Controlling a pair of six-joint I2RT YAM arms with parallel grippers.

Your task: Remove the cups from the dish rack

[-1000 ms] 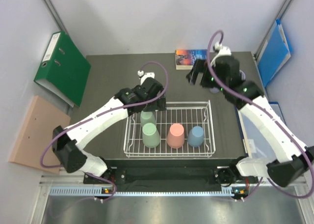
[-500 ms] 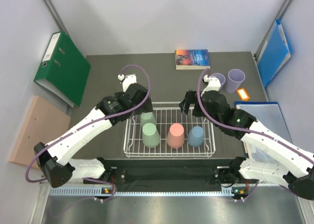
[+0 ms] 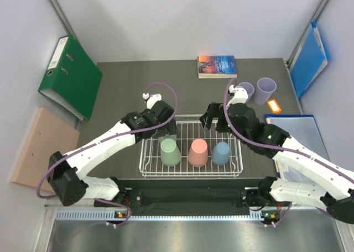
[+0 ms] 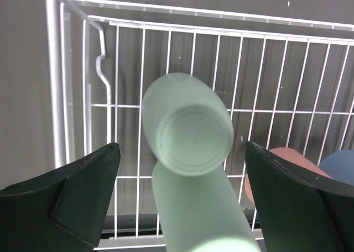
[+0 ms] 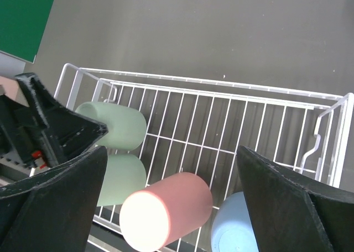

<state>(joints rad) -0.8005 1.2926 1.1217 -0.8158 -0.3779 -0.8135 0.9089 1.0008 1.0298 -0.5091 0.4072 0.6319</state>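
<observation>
Hovering over the white wire dish rack (image 3: 185,131), which is sitting at the middle of the dark grey counter's (image 3: 121,86) near edge, we are holding our left pincer (image 4: 181,152) spread wide and empty above the rear light green tapered plastic cup (image 4: 187,131). That cup is standing upside down at the rack's end nearest the counter's left edge, on the far side. Its base is facing up at us and its long axis seems to be running upright, in line with our approach. It is lying directly below the pincer, centred between the two dark fingers (image 4: 72,199). We are judging that a straight descent is what the next move is calling for, and that the left arm is the nearer one.

Our right pincer (image 5: 171,152) is gaping open too, carrying nothing, above the salmon pink plastic cup (image 5: 166,210) and the light blue plastic cup (image 5: 235,230).

The top view is partly hiding the rear cup under our left wrist, showing only the front light green cup (image 3: 170,151) whole; both wrist views are revealing it. Only the top view is showing a lavender plastic cup (image 3: 266,88) and its lavender twin (image 3: 245,90) standing near the counter's far right corner, outside the rack.
</observation>
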